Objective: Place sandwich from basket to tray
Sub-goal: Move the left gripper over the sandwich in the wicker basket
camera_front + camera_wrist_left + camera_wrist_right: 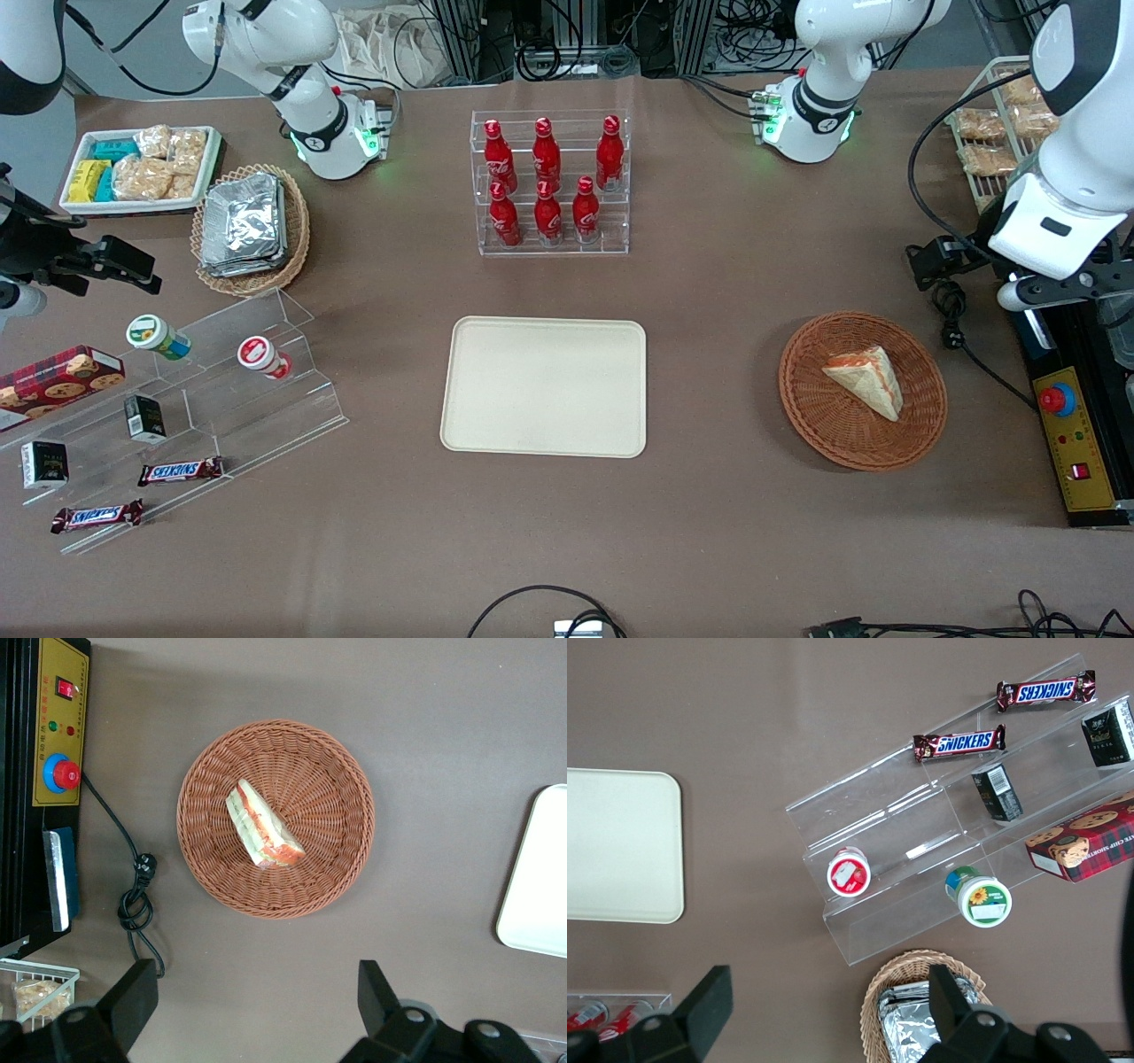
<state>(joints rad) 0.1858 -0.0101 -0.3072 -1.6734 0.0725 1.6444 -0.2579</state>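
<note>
Honestly, the risks here lie in the grab itself. My pincer point(257, 1010) hangs wide and empty, high above the surface near the working arm's end, apart from the basket point(921, 416). The sandwich point(868, 379) lies in that basket, off-centre, toward the rim nearest the arm's edge of the surface, resting on its broad side with the layered cut edge showing.

What worries me: it is a soft wedge of pale bread with orange-red and white filling, and I judge it will squash or shear apart if the fingers point(133, 997) close hard across the slices, or slip out if they close across the taper. The basket is shallow, round, reddish-brown wicker with a raised woven rim; a finger coming down too close to that rim could catch the weave and drag or tip the light basket. The ribbed wicker floor also gives a finger little room to get under the bread.

The tray point(543, 386) is flat, smooth, cream-beige, rectangular with rounded corners and a low rim. It sits mid-surface, well apart from the basket, so a weak hold could drop the wedge on the brown surface point(709, 292) between them.
</note>
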